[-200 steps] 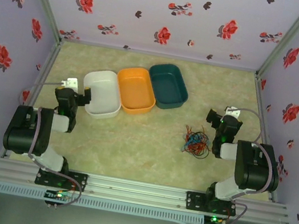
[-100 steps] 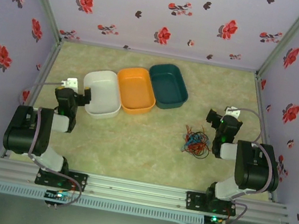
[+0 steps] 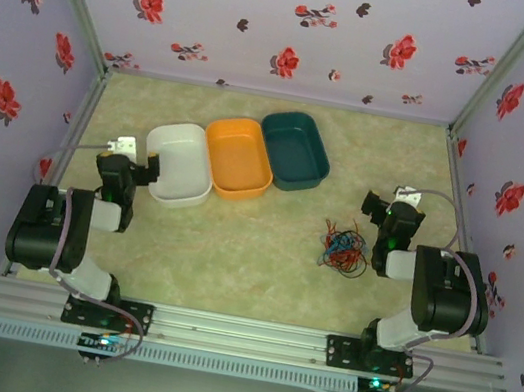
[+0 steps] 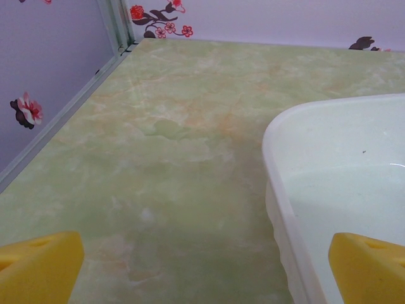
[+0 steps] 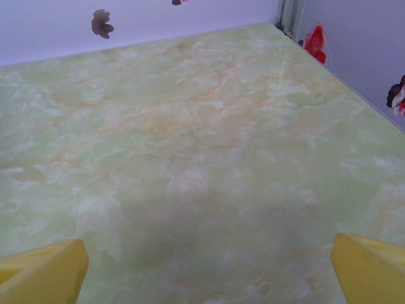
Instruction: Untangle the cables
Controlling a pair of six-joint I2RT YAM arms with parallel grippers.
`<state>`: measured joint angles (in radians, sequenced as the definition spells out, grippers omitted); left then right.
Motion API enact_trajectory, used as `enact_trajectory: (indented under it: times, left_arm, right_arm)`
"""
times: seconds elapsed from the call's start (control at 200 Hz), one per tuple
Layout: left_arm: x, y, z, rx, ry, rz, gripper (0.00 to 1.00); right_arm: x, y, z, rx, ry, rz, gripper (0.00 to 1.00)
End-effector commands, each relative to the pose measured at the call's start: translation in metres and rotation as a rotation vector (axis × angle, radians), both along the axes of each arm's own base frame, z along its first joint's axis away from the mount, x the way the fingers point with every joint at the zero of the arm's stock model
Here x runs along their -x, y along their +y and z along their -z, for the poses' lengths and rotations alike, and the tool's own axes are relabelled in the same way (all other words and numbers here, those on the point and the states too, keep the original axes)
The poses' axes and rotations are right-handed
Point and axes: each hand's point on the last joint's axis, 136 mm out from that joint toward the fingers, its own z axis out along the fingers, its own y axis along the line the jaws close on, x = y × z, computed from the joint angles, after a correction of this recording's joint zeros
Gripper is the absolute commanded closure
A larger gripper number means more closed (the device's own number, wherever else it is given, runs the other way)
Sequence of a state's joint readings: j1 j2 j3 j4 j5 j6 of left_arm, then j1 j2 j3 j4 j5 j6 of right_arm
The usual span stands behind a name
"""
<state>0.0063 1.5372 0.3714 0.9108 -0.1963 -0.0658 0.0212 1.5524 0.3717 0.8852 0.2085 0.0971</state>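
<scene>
Right hand (image 3: 376,207) and left hand (image 3: 148,170) both wide open, gripping nothing. The cables (image 3: 342,248) sit tangled in one heap on the surface (image 3: 230,262), near my right hand. White tray (image 3: 181,164) is beside my left hand, then orange tray (image 3: 238,156) and teal tray (image 3: 295,149).

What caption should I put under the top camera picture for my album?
Left gripper open by the white tub, right gripper open by the tangled cables, untangling not yet begun.
</scene>
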Motion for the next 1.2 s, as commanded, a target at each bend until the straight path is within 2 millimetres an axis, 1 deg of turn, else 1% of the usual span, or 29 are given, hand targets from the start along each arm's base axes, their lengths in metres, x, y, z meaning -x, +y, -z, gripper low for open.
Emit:
enact_trajectory:
  times: [0.0, 0.155, 0.3, 0.44, 0.55, 0.575, 0.61, 0.65, 0.75, 0.91, 1.005, 1.07, 1.105, 1.195]
  left_arm:
    - [0.006, 0.009, -0.009, 0.009, -0.053, -0.055, 0.00]
    - [0.014, 0.012, -0.017, 0.012, -0.087, -0.079, 0.00]
    - [0.014, 0.013, -0.019, 0.012, -0.097, -0.081, 0.00]
    - [0.014, 0.013, -0.018, 0.013, -0.096, -0.081, 0.00]
    - [0.014, 0.013, -0.021, 0.010, -0.102, -0.078, 0.00]
    - [0.015, 0.013, -0.023, 0.007, -0.103, -0.083, 0.00]
    - [0.019, 0.017, -0.025, 0.012, -0.093, -0.107, 0.00]
    - [0.022, 0.020, -0.034, 0.016, -0.091, -0.122, 0.00]
    - [0.026, 0.017, -0.059, 0.010, -0.103, -0.099, 0.00]
    - [0.033, 0.017, -0.090, 0.067, -0.146, -0.112, 0.00]
    - [0.036, 0.013, -0.108, 0.128, -0.169, -0.108, 0.00]
    - [0.036, 0.007, -0.119, 0.194, -0.173, -0.100, 0.00]
    - [0.036, 0.003, -0.123, 0.232, -0.164, -0.092, 0.00]
    - [0.030, -0.025, -0.133, 0.325, -0.146, 0.012, 0.00]
  right_arm:
    - [-0.005, -0.001, -0.005, 0.000, -0.011, 0.000, 0.01]
    - [-0.004, -0.004, -0.011, 0.001, -0.008, 0.021, 0.01]
    - [-0.001, -0.012, -0.027, 0.005, -0.001, 0.068, 0.01]
    - [0.009, -0.021, -0.047, 0.006, -0.006, 0.124, 0.01]
    - [0.014, -0.021, -0.061, -0.003, 0.002, 0.132, 0.01]
    - [0.017, -0.026, -0.064, 0.000, 0.004, 0.167, 0.01]
    - [0.019, -0.028, -0.069, -0.011, 0.009, 0.187, 0.01]
    - [0.022, -0.029, -0.072, -0.026, 0.020, 0.206, 0.01]
    - [0.033, -0.031, -0.080, -0.069, 0.054, 0.251, 0.01]
    - [0.059, -0.039, -0.084, -0.116, 0.118, 0.353, 0.01]
    - [0.074, -0.037, -0.088, -0.141, 0.151, 0.362, 0.01]
    - [0.084, -0.036, -0.092, -0.153, 0.184, 0.371, 0.01]
    - [0.091, -0.035, -0.092, -0.159, 0.211, 0.378, 0.01]
    - [0.107, -0.033, -0.093, -0.186, 0.282, 0.410, 0.01]
